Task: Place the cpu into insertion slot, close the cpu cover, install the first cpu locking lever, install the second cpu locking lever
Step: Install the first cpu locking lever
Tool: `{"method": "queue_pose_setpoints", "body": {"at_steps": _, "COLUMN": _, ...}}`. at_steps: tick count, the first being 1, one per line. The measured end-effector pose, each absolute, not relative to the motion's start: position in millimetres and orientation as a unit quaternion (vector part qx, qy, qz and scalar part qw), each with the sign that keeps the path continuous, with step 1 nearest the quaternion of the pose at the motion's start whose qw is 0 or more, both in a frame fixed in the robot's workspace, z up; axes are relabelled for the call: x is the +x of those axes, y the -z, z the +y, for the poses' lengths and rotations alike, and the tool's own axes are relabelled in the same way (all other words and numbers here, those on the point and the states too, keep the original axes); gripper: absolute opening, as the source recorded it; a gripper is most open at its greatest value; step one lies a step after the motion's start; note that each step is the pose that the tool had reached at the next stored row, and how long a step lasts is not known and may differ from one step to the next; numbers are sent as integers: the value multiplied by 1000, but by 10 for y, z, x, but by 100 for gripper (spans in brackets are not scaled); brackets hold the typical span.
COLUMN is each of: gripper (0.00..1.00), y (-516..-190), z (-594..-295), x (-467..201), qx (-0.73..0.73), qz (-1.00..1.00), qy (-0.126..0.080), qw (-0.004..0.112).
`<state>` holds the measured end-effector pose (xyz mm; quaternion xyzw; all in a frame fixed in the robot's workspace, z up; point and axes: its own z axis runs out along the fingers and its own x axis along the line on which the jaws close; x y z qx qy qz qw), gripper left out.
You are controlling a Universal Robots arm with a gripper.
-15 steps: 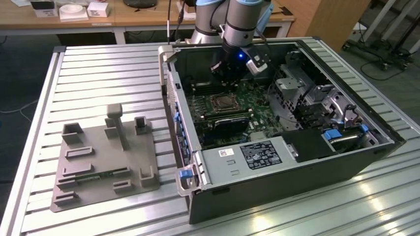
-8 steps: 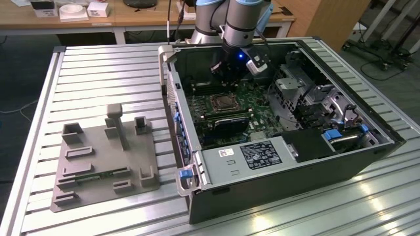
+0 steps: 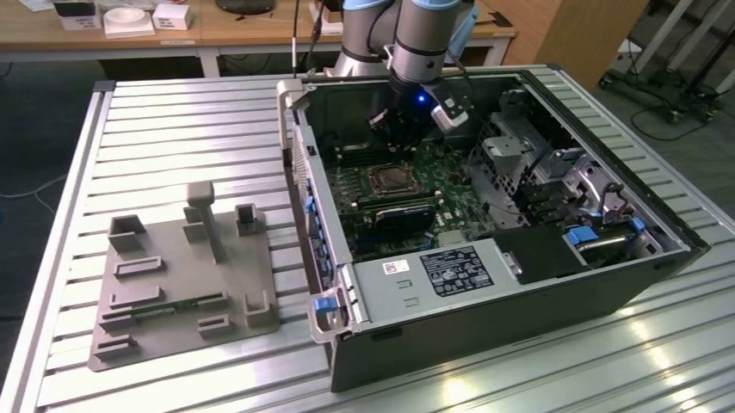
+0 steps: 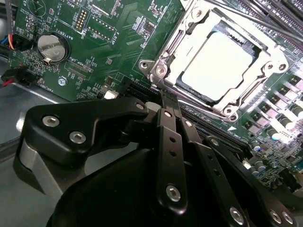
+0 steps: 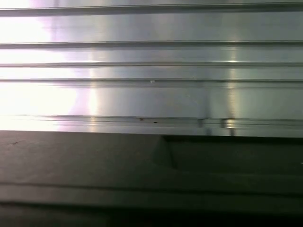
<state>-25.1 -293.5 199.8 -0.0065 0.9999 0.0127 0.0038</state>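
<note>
Claw [image 4: 171, 105] fingers together, empty, just beside insertion slot [image 4: 218, 64]; cpu [image 4: 217, 66] seated in slot w/ cpu cover [image 4: 189, 35] down; risk: claw slips, scrapes board.

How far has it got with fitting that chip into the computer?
The cpu already sits in the insertion slot, and the cpu cover looks folded down around it. The gripper, shut, is at the socket's corner. Whether the locking levers are latched, I cannot tell.
</note>
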Motion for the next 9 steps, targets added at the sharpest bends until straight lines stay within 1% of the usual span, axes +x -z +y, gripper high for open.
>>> {"method": "queue_pose_setpoints", "body": {"at_steps": 9, "gripper": 10, "y": -1993, "z": -2936, "x": -251, "qx": -7, "qz": 1000, "qy": -10, "qw": 4}}
